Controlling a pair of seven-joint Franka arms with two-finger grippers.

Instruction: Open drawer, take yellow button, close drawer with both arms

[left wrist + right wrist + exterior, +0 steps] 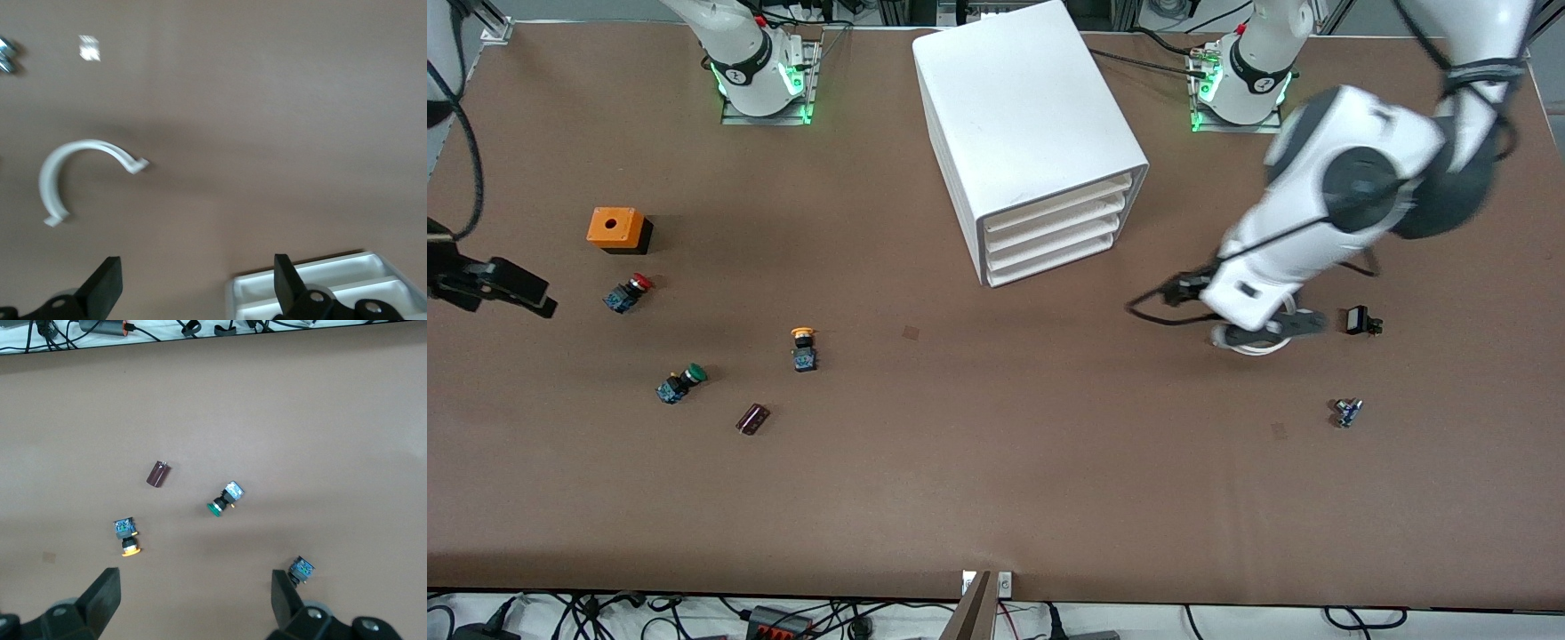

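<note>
The white cabinet sits in the middle of the table between the two bases, and the top drawer looks fully pushed in, same as the three below it. The yellow-capped button is out on the table toward the right arm's end, nearer the front camera than the cabinet, with a green-capped button and a red-capped button close by, plus a small dark maroon cylinder and an orange box with a hole on top.

The left arm is bent over, elbow high, wrist angled down, so the left gripper hangs high over a white C-shaped clip, fingers spread wide with nothing between them; the cabinet's corner peeks in its wrist view. A small black part lies just beside it.

The right gripper is up over the scattered buttons, pointing straight down, jaws wide apart and empty.
</note>
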